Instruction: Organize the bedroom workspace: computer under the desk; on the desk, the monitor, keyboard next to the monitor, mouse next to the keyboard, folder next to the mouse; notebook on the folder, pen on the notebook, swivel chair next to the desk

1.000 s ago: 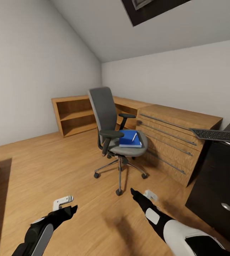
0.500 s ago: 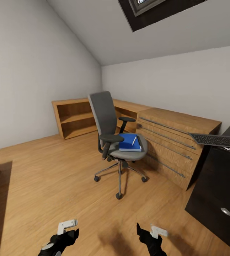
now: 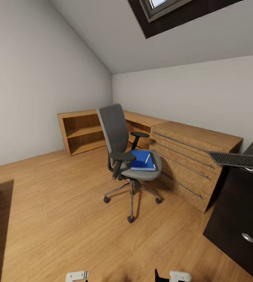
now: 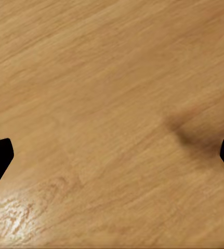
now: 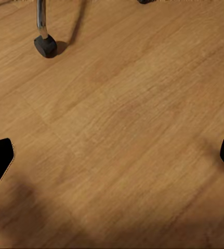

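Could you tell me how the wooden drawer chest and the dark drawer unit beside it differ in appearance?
The wooden drawer chest is light wood with long metal bar handles; the dark drawer unit is glossy black with short oval pulls. The chest's top is bare, while the keyboard juts out above the dark unit. The chest stands farther from the camera. Both stand on the wooden floor.

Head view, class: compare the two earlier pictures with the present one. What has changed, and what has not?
The view tilted upward: more skylight shows, and both arms sank to the bottom edge. Only the left gripper and right gripper tips remain. The swivel chair still carries the folder and pen; nothing was grasped.
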